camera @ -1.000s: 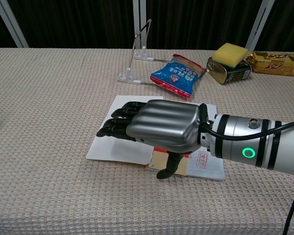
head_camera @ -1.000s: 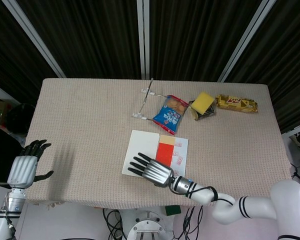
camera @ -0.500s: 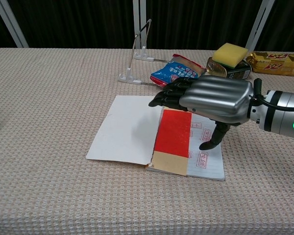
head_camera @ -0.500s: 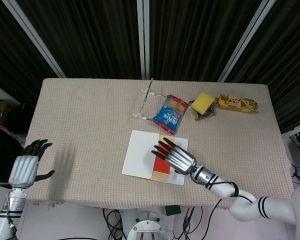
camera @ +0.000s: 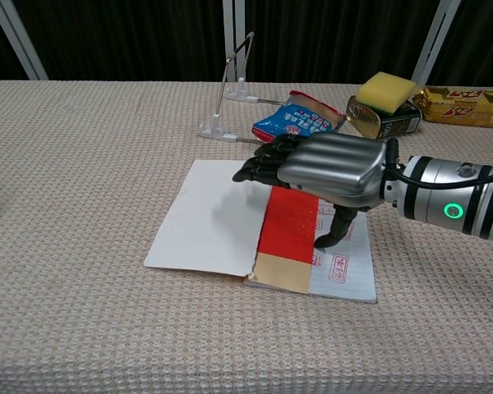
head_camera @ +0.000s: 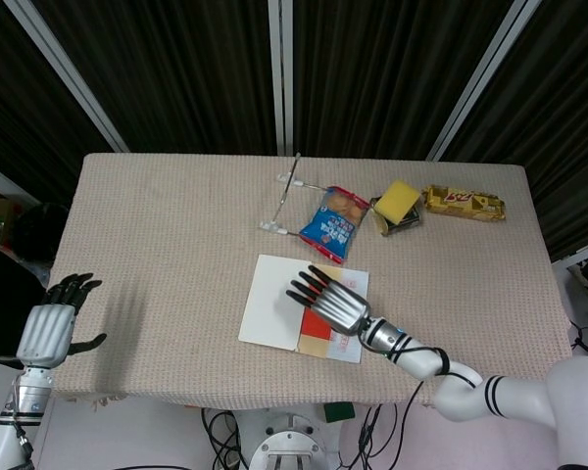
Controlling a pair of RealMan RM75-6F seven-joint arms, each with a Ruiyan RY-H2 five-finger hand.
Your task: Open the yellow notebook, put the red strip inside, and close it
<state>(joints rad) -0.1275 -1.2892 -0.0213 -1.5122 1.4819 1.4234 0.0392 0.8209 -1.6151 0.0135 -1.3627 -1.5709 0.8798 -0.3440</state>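
Evidently the open notebook (camera: 230, 226) is thin and floppy; the empty right hand (camera: 329, 168), fingers spread, should lift its left edge.

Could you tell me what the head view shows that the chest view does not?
Only the head view shows the left hand, open beside the table edge. Only the chest view shows the right hand's thumb pointing down at the page. Both show the right hand over the open notebook with the red strip inside.
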